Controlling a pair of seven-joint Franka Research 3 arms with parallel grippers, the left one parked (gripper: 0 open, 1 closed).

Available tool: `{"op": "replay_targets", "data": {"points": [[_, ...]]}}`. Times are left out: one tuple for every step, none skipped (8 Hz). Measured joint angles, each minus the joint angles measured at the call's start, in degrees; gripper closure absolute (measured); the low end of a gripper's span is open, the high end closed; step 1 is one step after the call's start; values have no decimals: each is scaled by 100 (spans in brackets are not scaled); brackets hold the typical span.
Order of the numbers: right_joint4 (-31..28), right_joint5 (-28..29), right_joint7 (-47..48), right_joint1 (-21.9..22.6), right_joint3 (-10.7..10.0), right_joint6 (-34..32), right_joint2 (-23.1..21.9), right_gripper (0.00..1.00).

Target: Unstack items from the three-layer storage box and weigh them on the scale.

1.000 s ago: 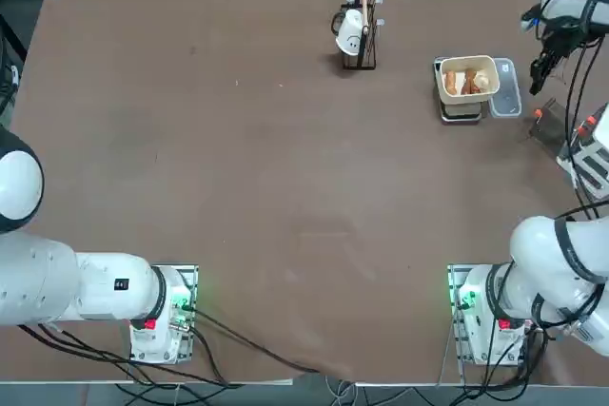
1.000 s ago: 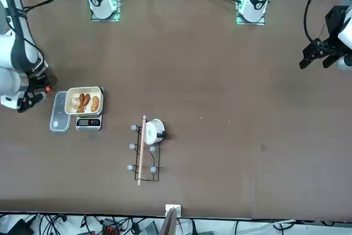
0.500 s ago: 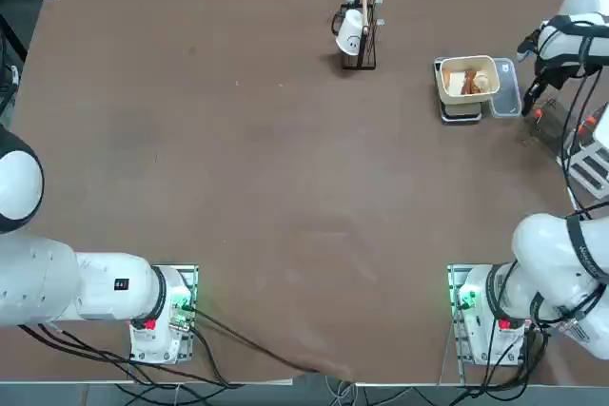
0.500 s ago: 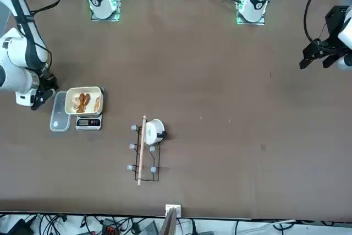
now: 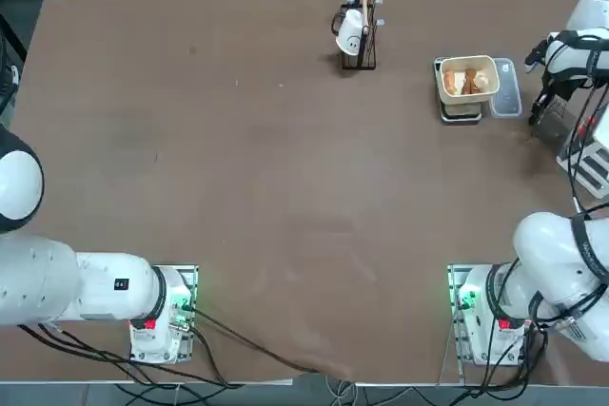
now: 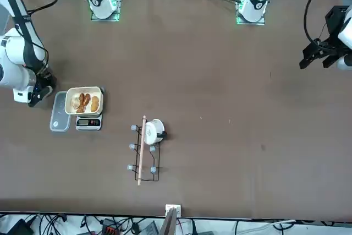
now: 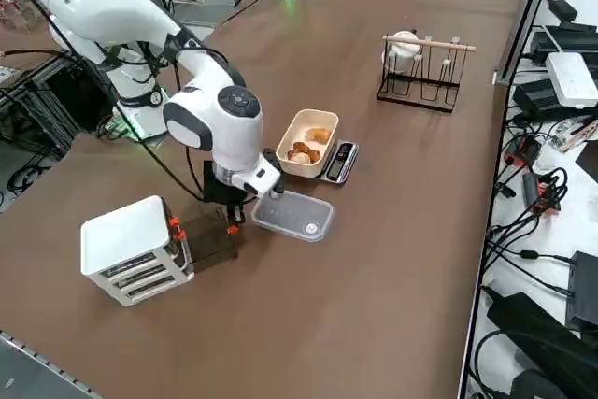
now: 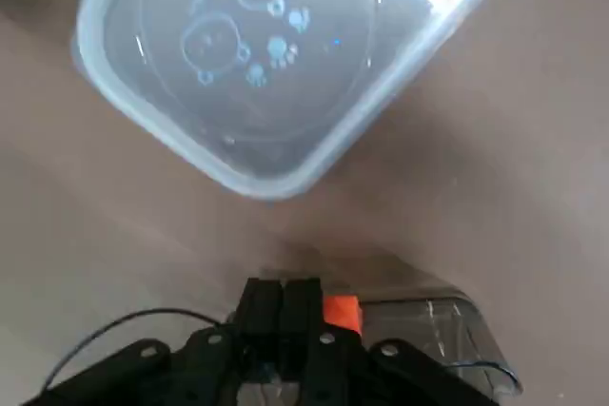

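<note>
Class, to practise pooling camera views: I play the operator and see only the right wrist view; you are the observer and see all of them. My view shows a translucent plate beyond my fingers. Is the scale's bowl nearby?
Observer: Yes. The cream bowl sits on the scale, right beside that translucent plate.
Operator: Is anything in the bowl?
Observer: Several brown and tan lumps lie in it.
Operator: Where is the storage box?
Observer: The white storage box stands on the table close to the right gripper, on the opposite side of it from the plate.
</note>
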Motion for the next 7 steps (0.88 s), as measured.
{"op": "replay_targets", "data": {"points": [[-10, -15, -133, -141, -1, -10, 0, 99], [-10, -39, -241, -292, -2, -48, -3, 99], [-11, -126, -295, -431, -3, -143, -4, 99], [-11, -207, -315, -531, -3, -265, -6, 99], [-12, -295, -320, -608, -2, -373, -8, 99], [-12, -449, -321, -699, -2, -414, -8, 99], [-15, -488, -325, -774, 29, -400, -3, 99]]}}
